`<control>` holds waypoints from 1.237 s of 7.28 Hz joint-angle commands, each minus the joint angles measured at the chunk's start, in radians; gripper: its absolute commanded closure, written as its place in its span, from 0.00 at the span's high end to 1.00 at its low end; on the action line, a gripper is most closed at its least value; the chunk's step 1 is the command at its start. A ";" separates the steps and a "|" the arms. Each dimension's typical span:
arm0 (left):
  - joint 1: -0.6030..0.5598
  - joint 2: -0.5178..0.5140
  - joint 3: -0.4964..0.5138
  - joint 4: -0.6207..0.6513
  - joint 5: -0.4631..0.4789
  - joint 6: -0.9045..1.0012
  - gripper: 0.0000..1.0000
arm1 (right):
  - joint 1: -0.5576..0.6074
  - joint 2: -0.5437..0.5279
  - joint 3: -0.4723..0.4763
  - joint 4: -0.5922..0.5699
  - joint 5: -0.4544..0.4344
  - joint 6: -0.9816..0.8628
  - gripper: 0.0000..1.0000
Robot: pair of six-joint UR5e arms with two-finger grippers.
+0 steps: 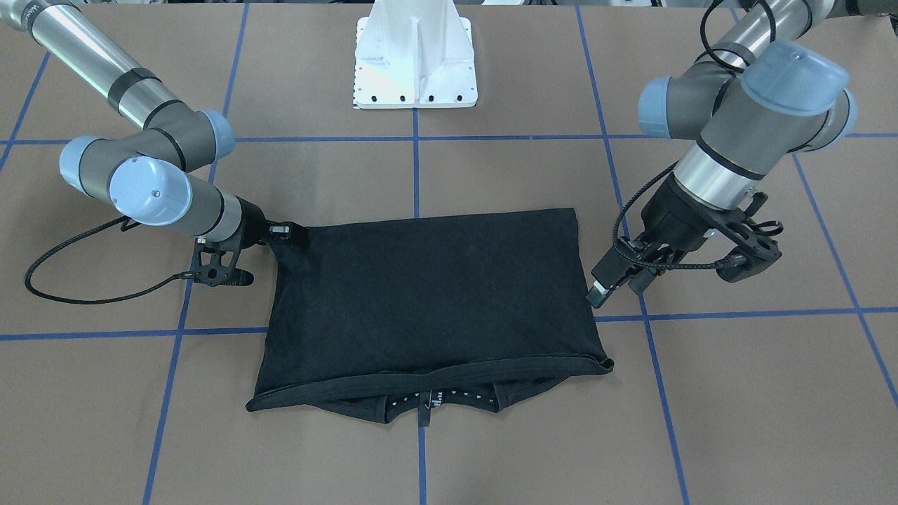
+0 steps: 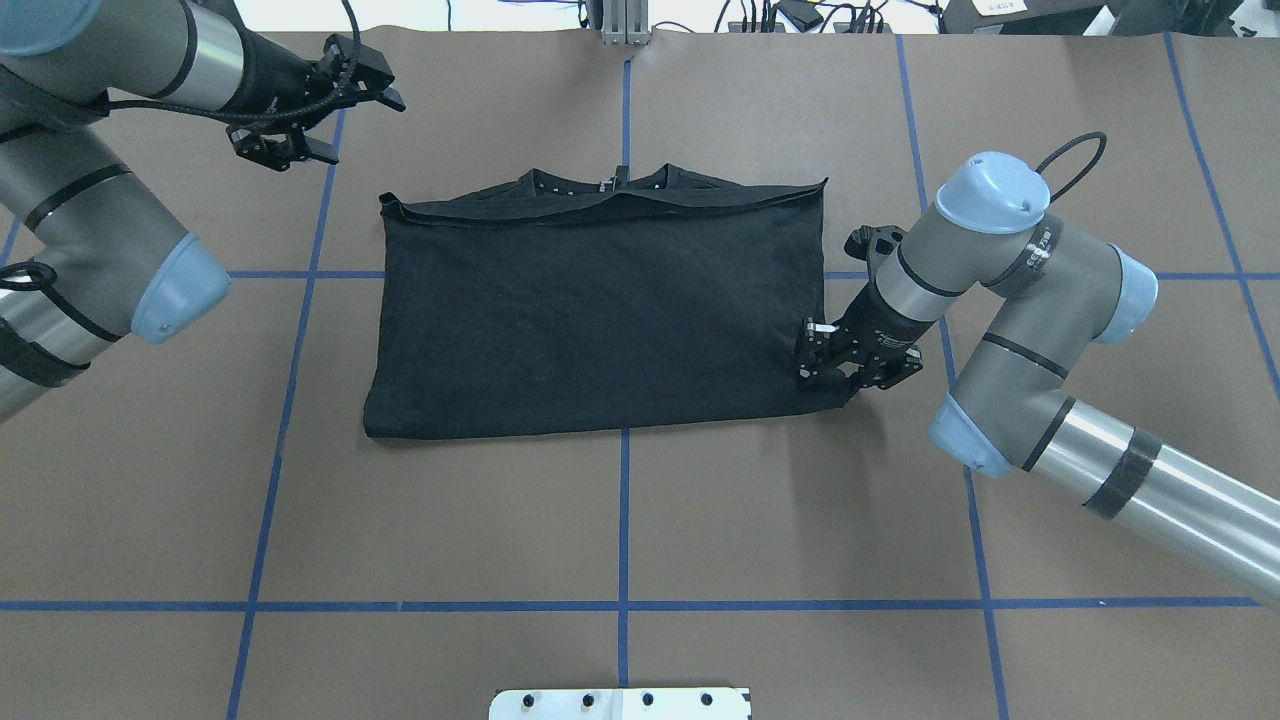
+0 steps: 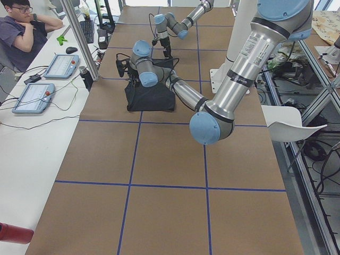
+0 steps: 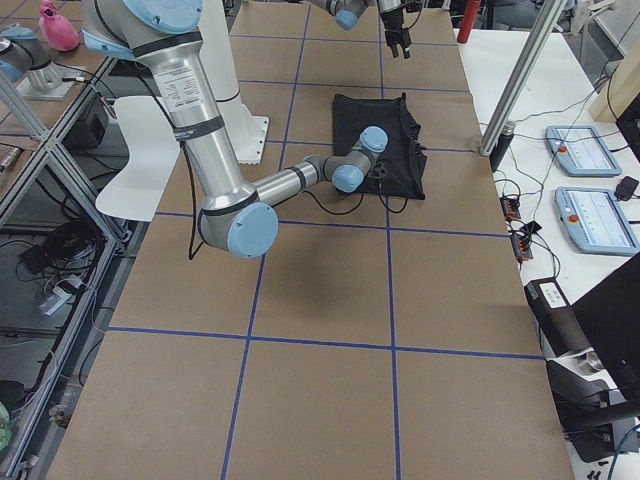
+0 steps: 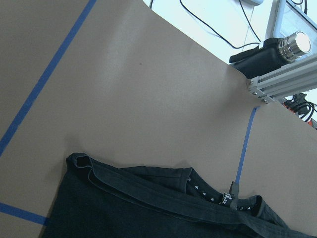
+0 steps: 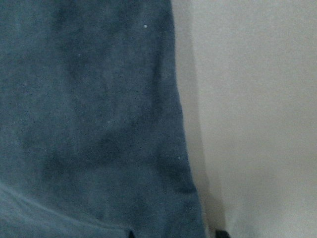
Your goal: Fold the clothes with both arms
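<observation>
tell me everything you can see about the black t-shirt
The black T-shirt looks like soft cotton. It is folded into a wide rectangle and lies flat on the brown table, with no print showing. Its collar, with a label and small white dots inside, peeks past the folded edge on the side away from the robot. The right gripper sits at its near right corner; whether it grips is unclear. The left gripper hangs apart from it.

A white mount plate (image 1: 414,70) stands on the brown table (image 1: 491,435), well apart from the fingers (image 1: 598,293) of the left gripper (image 1: 617,286). A silver flask (image 5: 293,43) sits far ahead of those fingers.
</observation>
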 commanded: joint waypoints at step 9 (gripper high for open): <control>-0.008 0.013 -0.018 0.002 0.000 0.000 1.00 | -0.337 -0.177 0.419 0.003 0.182 0.156 0.00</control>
